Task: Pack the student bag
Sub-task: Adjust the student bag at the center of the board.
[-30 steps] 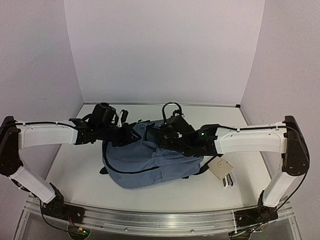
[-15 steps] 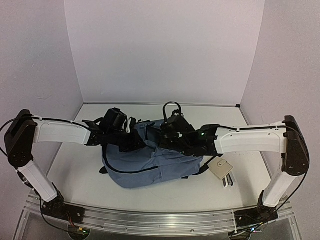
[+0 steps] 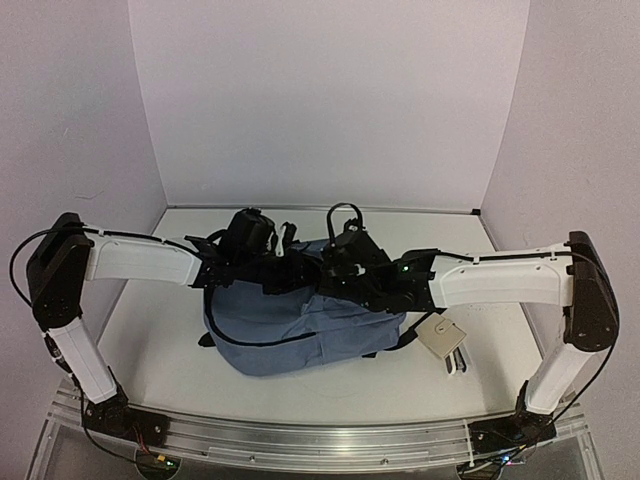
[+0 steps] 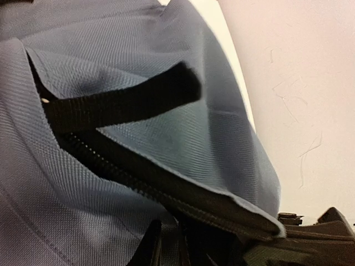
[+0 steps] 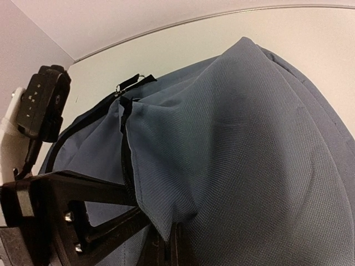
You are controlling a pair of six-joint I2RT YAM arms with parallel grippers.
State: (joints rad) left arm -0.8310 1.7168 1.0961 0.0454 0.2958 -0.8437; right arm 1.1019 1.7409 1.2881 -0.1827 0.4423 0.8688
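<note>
The right gripper [image 5: 169, 246] is clamped tight on a fold of the slate-blue backpack [image 3: 290, 335] lying on the counter [image 3: 150, 330]. The left gripper [image 4: 169, 246] is nearly closed, moving in by its zippered edge.

Soft, even light from above, purplish cast; weak shadow beneath the student bag [image 3: 290, 340]. Wrist views blur toward lower edges.

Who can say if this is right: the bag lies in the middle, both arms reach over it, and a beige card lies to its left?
Not quite. The top view shows the beige card on the right of the bag, by the right arm. The bag does lie in the middle, with both arms reaching over it.
</note>
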